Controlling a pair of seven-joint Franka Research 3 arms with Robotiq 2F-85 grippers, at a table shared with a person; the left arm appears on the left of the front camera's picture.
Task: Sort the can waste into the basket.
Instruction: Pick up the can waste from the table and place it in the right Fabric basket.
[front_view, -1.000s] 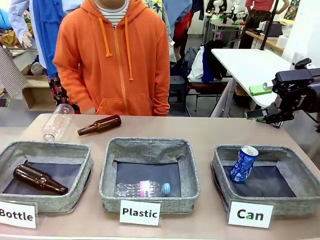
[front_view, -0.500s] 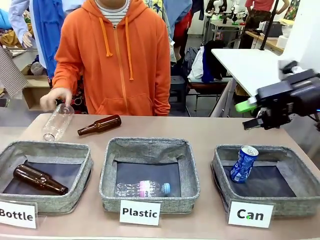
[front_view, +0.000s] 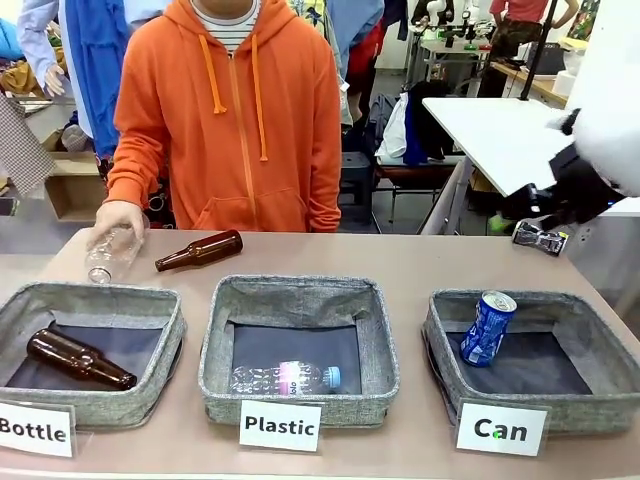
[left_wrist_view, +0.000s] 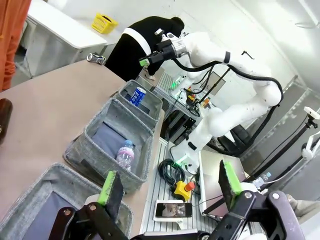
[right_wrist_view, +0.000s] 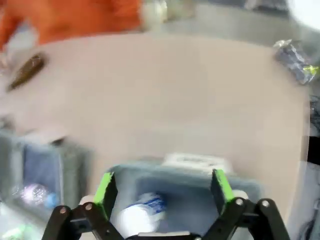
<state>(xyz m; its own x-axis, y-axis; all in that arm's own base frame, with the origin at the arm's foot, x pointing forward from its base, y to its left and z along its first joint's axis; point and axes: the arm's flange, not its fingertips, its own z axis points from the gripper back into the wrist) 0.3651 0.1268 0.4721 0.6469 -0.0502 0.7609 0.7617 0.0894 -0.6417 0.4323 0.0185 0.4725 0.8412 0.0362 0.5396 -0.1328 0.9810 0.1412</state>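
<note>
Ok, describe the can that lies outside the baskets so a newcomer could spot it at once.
Find the basket carded "Can", rightmost of three in the front view. Behind it, at the far right corner of the table, lies a crushed can. It is black with silver and sits on bare table, unlike the blue can leaning inside the basket.

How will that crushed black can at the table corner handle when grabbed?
The crushed black can probably weighs little and, flattened, shouldn't roll. Dented metal may buckle further when squeezed. Near the table corner, a push could knock it off.
</note>
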